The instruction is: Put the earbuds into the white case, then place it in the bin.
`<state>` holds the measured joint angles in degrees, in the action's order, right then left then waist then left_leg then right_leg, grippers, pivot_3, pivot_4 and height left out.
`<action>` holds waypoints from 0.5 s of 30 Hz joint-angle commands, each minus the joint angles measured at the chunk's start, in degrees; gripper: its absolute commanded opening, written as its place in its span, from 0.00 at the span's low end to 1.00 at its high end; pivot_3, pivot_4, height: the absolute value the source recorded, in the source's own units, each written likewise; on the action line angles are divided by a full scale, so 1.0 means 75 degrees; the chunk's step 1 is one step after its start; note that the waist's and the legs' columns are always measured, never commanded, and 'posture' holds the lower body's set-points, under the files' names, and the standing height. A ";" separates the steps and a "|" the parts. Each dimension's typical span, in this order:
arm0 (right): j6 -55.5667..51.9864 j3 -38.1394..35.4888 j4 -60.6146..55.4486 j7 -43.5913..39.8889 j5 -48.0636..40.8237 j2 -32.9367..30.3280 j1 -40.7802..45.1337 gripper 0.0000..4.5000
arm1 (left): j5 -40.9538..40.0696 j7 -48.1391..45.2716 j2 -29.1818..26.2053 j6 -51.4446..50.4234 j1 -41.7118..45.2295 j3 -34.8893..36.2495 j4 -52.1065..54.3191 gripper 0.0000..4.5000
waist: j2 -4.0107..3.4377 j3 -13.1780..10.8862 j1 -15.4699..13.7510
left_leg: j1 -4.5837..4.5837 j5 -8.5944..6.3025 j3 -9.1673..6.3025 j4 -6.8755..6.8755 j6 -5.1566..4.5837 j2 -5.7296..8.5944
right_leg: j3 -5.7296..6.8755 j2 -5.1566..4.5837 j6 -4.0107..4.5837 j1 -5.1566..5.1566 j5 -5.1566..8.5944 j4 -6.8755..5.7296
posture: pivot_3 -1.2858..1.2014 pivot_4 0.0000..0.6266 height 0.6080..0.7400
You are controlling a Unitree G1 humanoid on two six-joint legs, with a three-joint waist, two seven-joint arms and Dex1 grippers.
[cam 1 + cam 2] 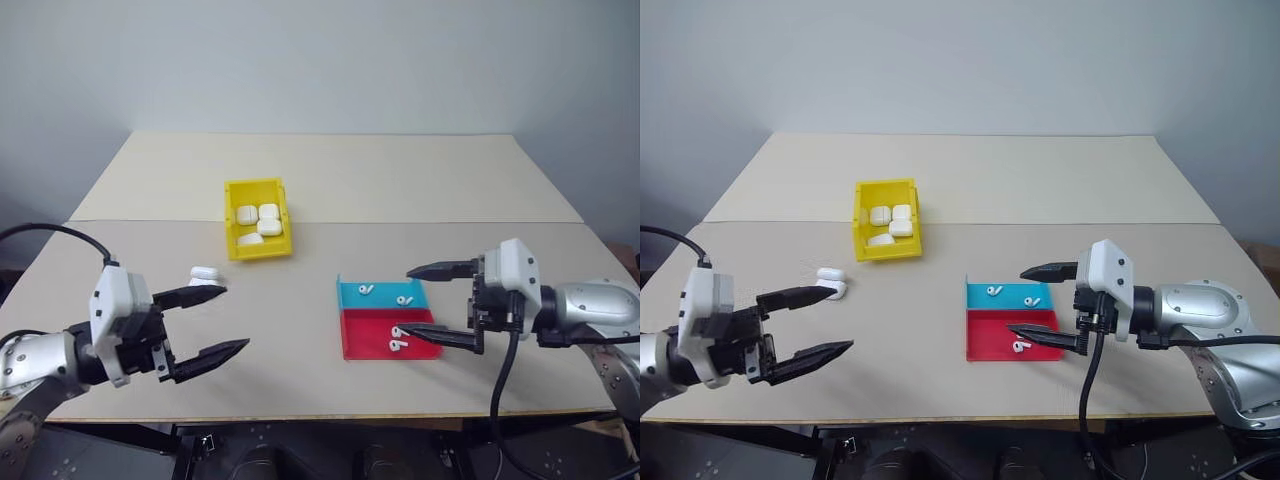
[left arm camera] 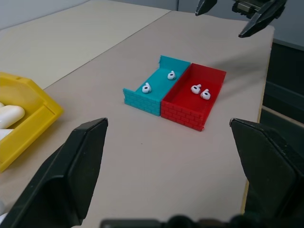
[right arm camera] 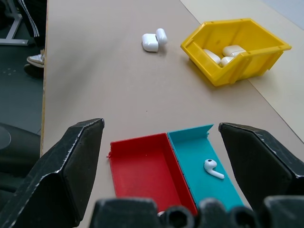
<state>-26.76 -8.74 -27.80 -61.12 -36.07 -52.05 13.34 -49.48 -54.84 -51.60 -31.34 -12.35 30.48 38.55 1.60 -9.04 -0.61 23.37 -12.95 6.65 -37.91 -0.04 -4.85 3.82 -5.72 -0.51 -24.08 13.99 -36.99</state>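
Lying just beyond left claw (image 1: pixel 205 320): white case (image 1: pixel 204 273), lid open.

A table (image 1: pixel 330 180) holds everything. The bin (image 1: pixel 258 218) sits left of centre, toward the far side, with several cases (image 1: pixel 258 221) lying inside it. Nearer and to its left, the white case (image 1: pixel 204 274) lies on the table with its lid open. To the right, nearer than the bin, sits a two-part tray (image 1: pixel 388 318): two earbuds (image 1: pixel 384 293) lie in the far half, two more in the near half.
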 commanded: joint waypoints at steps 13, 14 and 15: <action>0.0179 -0.0011 0.0254 -0.0160 0.0033 0.0038 0.0468 1.00 | -0.1504 0.2785 -0.0501 -0.1868 0.0514 0.1001 0.0531 1.00 | 0.0003 -0.0002 -0.0009 | 0.0000 0.0000 -0.0004 0.0000 0.0000 0.0001 | -0.0001 -0.0001 0.0000 0.0002 0.0000 0.0000 | 0.52 0.24 1.00; 0.0178 -0.0001 0.0269 -0.0158 0.0045 0.0045 0.0476 1.00 | -0.1752 0.3408 -0.0711 -0.2253 0.0764 0.0992 0.0579 1.00 | 0.0003 -0.0002 -0.0013 | -0.0001 0.0000 -0.0008 0.0000 0.0000 0.0000 | 0.0000 -0.0001 0.0000 0.0005 0.0000 -0.0001 | 0.52 0.24 1.00; 0.0185 0.0006 0.0280 -0.0159 0.0061 0.0052 0.0474 1.00 | -0.1935 0.3890 -0.1035 -0.2663 0.1025 0.0916 0.0589 1.00 | 0.0003 -0.0002 -0.0022 | -0.0002 0.0000 -0.0011 0.0000 0.0000 0.0001 | 0.0000 -0.0002 -0.0001 0.0005 -0.0001 0.0000 | 0.52 0.24 1.00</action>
<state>-26.61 -7.69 -25.17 -62.13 -35.39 -51.66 16.08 -61.22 -31.48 -57.00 -47.70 -6.58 35.83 41.09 1.62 -9.05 -0.78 23.35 -12.95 6.52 -37.91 -0.04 -4.83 3.80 -5.75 -0.51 -24.03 13.99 -37.01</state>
